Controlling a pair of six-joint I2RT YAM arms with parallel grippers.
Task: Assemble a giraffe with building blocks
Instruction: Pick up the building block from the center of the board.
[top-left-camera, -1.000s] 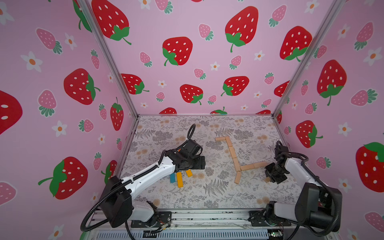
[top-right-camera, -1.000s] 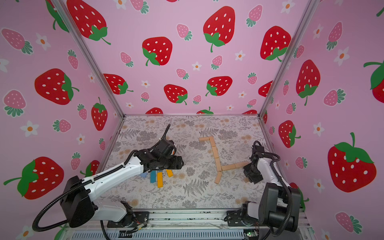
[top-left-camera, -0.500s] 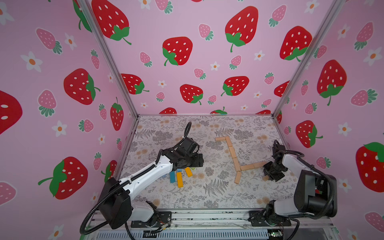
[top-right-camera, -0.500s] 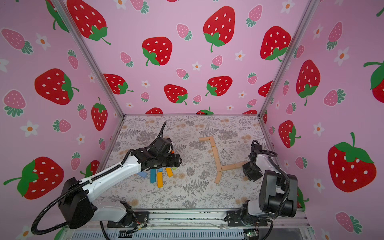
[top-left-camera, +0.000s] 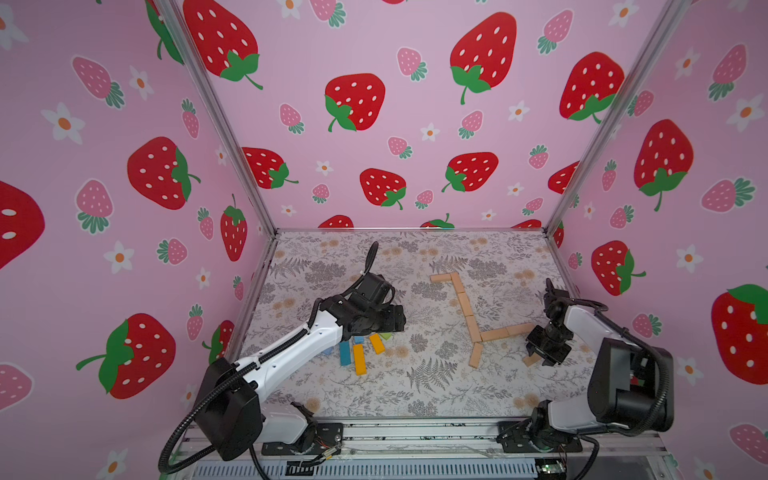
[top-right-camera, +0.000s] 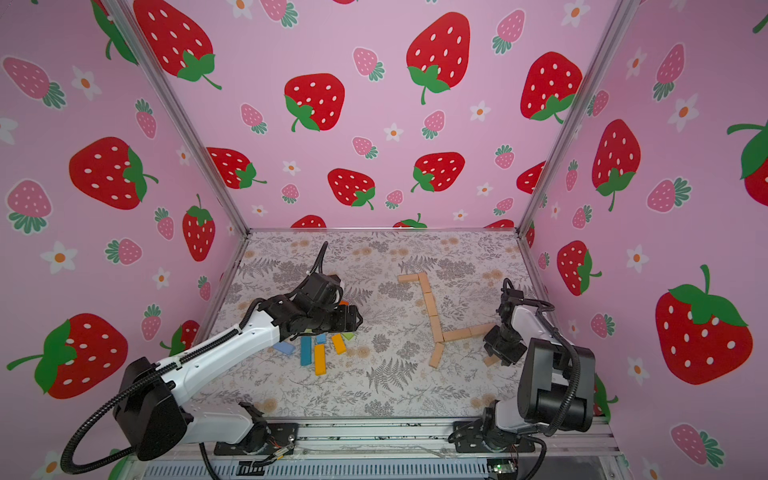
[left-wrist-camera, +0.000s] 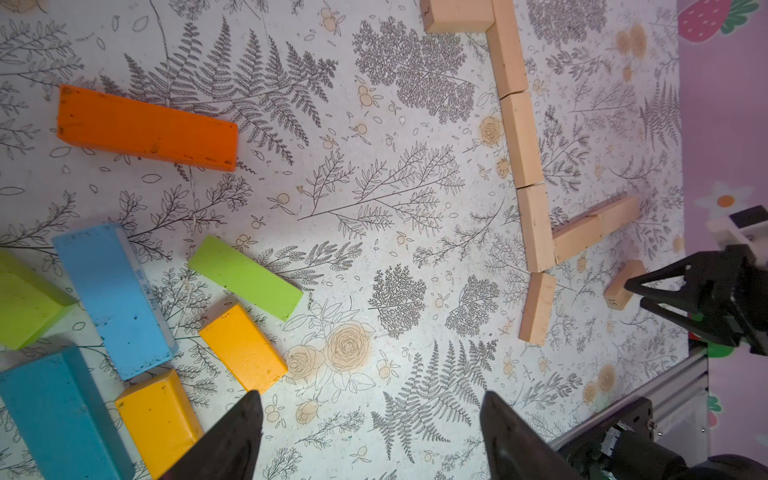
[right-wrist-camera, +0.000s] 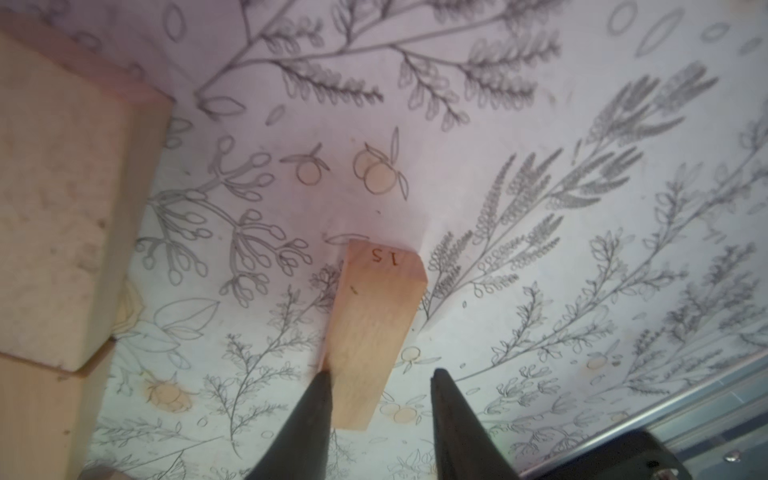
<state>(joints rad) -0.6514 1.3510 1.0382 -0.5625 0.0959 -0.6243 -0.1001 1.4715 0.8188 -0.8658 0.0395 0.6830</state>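
Observation:
Several tan building blocks form a flat figure (top-left-camera: 467, 309): a long slanted line, a short piece at its far end, a branch to the right and a leg (top-left-camera: 476, 355). My right gripper (right-wrist-camera: 382, 372) is open low over the table. A loose tan block (right-wrist-camera: 376, 332) marked 15 lies between its jaws, against one finger with a gap to the other; it also shows in a top view (top-left-camera: 532, 359). My left gripper (left-wrist-camera: 370, 405) is open and empty above the coloured blocks: orange (left-wrist-camera: 145, 129), green (left-wrist-camera: 245, 276), blue (left-wrist-camera: 114, 299), yellow (left-wrist-camera: 243, 347).
The coloured blocks lie in a cluster (top-left-camera: 359, 353) at front left, partly under my left arm (top-left-camera: 291, 353). Pink strawberry walls (top-left-camera: 374, 124) close in three sides. A metal rail (top-left-camera: 415, 432) runs along the front edge, close to the right arm's base (top-left-camera: 623, 386).
My right gripper's jaws have parted and no longer clamp the tan block, which now rests on the table. The left arm has hardly moved.

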